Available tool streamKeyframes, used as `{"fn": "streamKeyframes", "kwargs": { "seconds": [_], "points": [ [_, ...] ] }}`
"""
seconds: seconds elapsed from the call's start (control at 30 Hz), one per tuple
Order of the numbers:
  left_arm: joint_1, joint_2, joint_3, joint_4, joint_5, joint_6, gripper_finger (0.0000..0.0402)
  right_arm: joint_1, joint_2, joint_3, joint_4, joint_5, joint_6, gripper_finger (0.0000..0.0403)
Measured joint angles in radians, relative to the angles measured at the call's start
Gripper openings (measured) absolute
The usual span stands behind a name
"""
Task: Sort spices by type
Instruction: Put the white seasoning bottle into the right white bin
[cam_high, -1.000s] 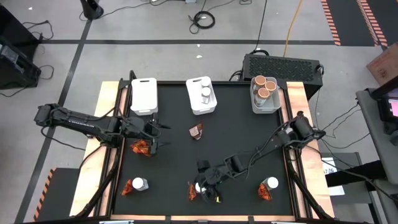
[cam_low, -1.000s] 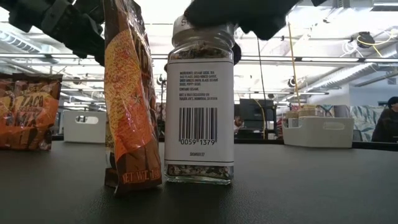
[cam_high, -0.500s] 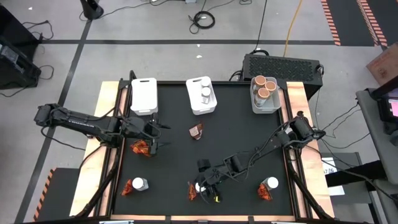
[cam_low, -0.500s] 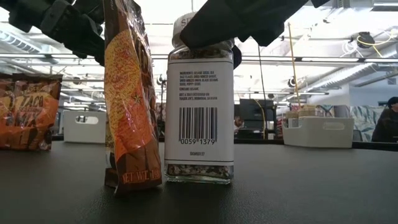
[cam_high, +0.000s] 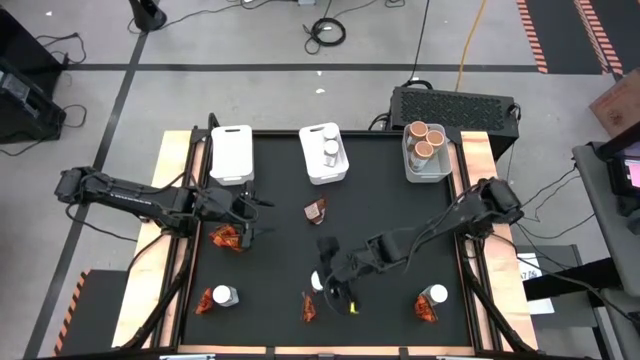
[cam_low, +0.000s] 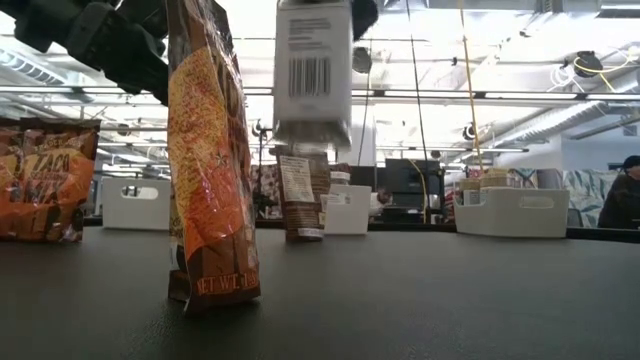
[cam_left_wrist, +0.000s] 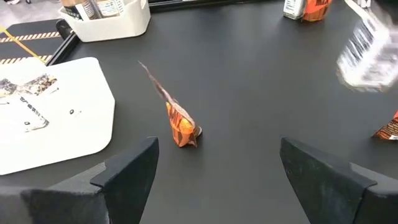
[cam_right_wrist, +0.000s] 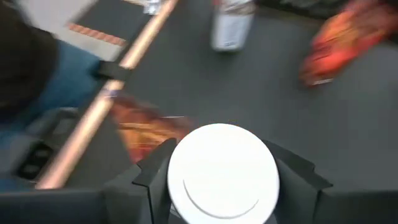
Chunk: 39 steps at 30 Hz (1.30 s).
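Note:
My right gripper (cam_high: 326, 281) is shut on a clear spice jar with a white lid (cam_right_wrist: 222, 171), which hangs above the table near its front middle; the low view shows its barcode label (cam_low: 313, 70) high up. A red-orange sachet (cam_low: 210, 150) stands on its lower edge beside that spot. My left gripper (cam_left_wrist: 217, 165) waits open at the left, aimed at another sachet (cam_left_wrist: 180, 124) that stands on the mat. My right gripper pinches the jar at its white-lidded top (cam_right_wrist: 186, 163) between its two fingers (cam_right_wrist: 152, 171), one on either side. The fingers slant down from the table's right. The jar hangs below them, lifted clear of the table and nearly upright.
Three white bins line the far edge: the left one (cam_high: 231, 153), the middle one (cam_high: 324, 152) with a jar, the right one (cam_high: 426, 150) with tan-topped tubs. Sachet-and-jar pairs stand near the front left (cam_high: 215, 298) and front right (cam_high: 432, 302). Another sachet (cam_high: 225, 238) lies under the left arm.
My right gripper has taken hold of the jar's top and risen, shifting a little toward the far edge. The jar, which stood on the table beside the sachet, is now lifted clear. The sachet has stayed where it was.

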Motion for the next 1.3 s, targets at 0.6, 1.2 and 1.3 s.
{"fn": "streamKeyframes", "kwargs": {
  "seconds": [0.6, 1.2, 1.3],
  "points": [
    [0.191, 0.000, -0.048, 0.088, 0.027, 0.078, 0.0338, -0.657, -0.067, 0.116, 0.063, -0.148, -0.361, 0.0195],
    [0.260, -0.001, -0.070, 0.200, 0.130, 0.081, 0.0338, -0.865, 0.240, 0.357, -0.011, -0.097, -0.120, 0.0196],
    [0.270, 0.000, -0.070, 0.214, 0.141, 0.085, 0.0338, -0.864, 0.287, 0.436, -0.082, -0.046, -0.125, 0.0196]
  ]
}}
